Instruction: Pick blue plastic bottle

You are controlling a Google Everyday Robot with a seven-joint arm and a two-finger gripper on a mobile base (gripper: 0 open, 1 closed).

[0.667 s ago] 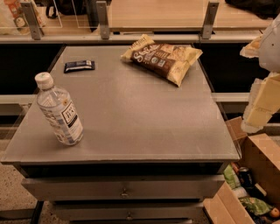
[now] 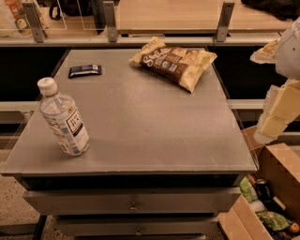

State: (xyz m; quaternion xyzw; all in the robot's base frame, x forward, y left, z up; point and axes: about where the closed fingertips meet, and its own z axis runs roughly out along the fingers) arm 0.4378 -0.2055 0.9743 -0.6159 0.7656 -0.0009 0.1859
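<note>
Table (image 2: 154,126) with a flat grey metal top fills most of the view, and two shallow drawers (image 2: 133,200) with small handles sit under its near edge. Beyond the far edge runs a low rail (image 2: 140,41) with metal posts, and behind that lies a pale wooden counter (image 2: 168,14). Speckled floor (image 2: 13,208) shows at the near left. At the near right, below the table's level, stands an open cardboard box (image 2: 283,171) with a can and other small items inside. The bottle (image 2: 63,121), clear with a white cap and a white label bearing a dark square mark, stands upright on the left side of the table, close to the left edge and a little back from the near edge. The gripper (image 2: 274,117) hangs as a pale, blurred shape at the right side of the scene, off the table's right edge and above the box. It is open, and it holds nothing that can be made out. Nearly the whole width of the table lies between it and the bottle, so the two are well apart. A small dark flat wrapper (image 2: 85,70) lies at the far left, well behind the bottle. A snack bag (image 2: 176,61) lies flat toward the far right corner. The middle and near right of the tabletop between the gripper and the bottle are bare metal.
</note>
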